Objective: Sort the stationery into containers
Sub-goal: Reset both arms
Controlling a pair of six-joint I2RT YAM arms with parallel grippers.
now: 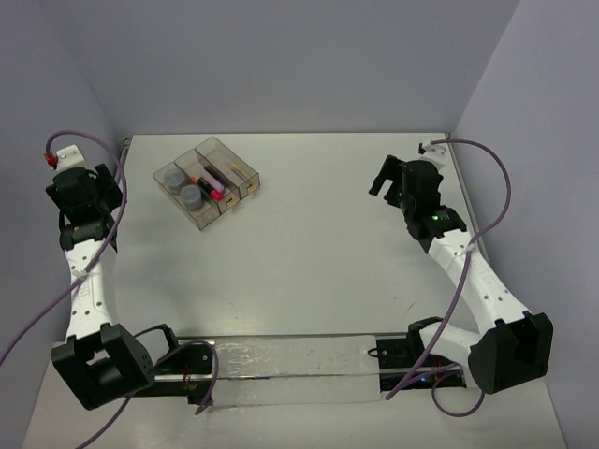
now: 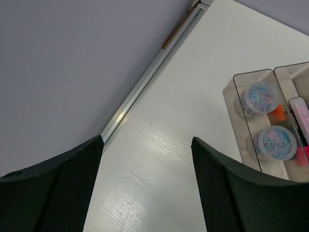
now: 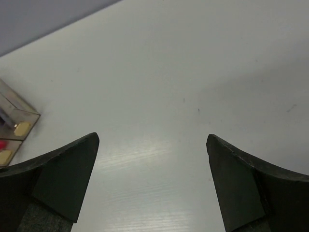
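Nearest the camera, the left arm's base (image 1: 103, 367) and the right arm's base (image 1: 510, 354) are bolted at the close edge of the worktop (image 1: 309, 253), so that both arms can be reached out over it. At the far left, the left hand (image 2: 146, 145) is held with its fingers well apart and nothing between them, beside the wall and well apart from the containers (image 1: 204, 218). These are set in a slanted row toward the far left corner. Two round tubs (image 2: 276, 142), filled with what seem to be coloured clips, are lodged in the left compartment. Markers (image 1: 214, 188) are laid in the middle one and thin sticks (image 1: 238, 169) in the right, each kind kept to itself. On the right, the right hand (image 3: 152, 140) is spread fully wide and empty over bare worktop, far from the row. Sorting is judged complete, which would explain why both hands are parked away.
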